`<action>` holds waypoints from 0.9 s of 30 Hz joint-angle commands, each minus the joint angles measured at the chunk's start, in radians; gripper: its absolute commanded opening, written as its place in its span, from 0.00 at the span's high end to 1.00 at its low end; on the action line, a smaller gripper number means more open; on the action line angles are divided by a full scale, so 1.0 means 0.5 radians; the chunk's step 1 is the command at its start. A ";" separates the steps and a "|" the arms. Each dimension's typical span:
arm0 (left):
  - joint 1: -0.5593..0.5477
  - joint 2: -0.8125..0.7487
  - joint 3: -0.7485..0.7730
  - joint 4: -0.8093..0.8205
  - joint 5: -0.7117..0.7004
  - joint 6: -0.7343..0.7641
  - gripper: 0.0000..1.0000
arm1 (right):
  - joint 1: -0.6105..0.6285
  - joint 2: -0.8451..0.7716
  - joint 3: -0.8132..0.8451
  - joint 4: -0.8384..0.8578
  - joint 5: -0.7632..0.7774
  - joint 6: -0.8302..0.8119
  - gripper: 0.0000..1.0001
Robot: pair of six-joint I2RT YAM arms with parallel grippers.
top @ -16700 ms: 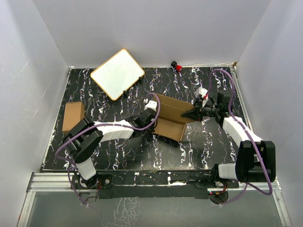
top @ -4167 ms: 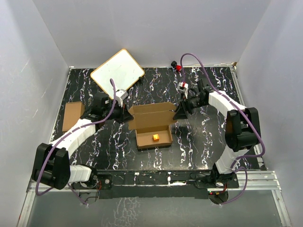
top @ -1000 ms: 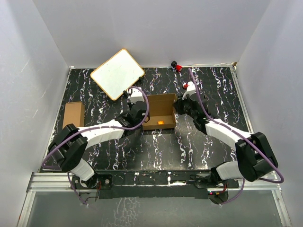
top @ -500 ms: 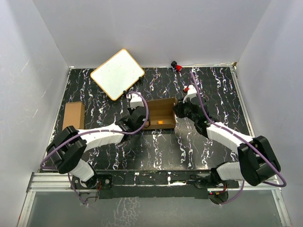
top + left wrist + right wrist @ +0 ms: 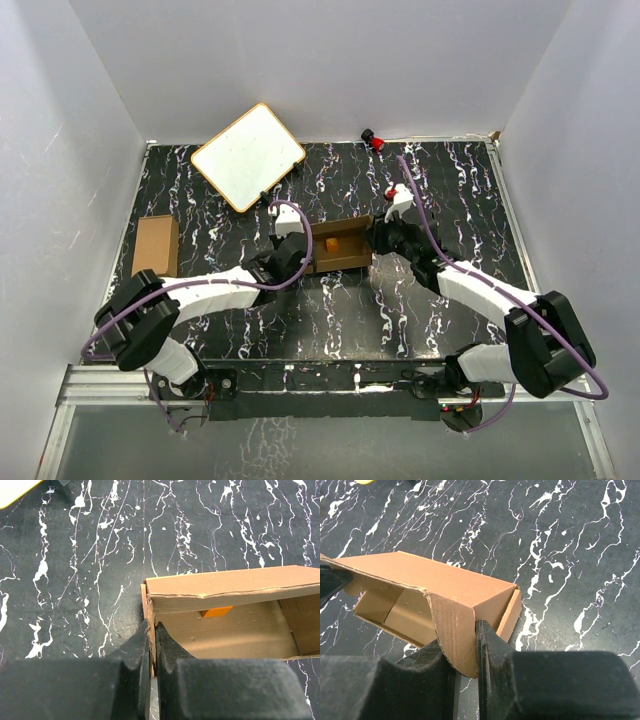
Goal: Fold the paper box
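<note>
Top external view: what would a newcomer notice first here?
The half-folded paper box at the middle of the table, its lid leaning over a small orange object inside. The left gripper pinches its left end wall; the right gripper has the opposite side flap between its fingers.

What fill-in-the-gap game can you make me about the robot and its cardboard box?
1. The little block inside the paper box is coloured ___.
2. The left gripper pinches the box's end nearer the ___ board.
3. The other small carton, lying apart near the table's edge, is plain ___.
Missing words: orange; white; brown.
</note>
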 commanded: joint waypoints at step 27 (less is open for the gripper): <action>-0.121 -0.070 -0.055 -0.107 0.028 -0.015 1.00 | 0.024 -0.200 -0.021 -0.101 -0.063 -0.471 0.65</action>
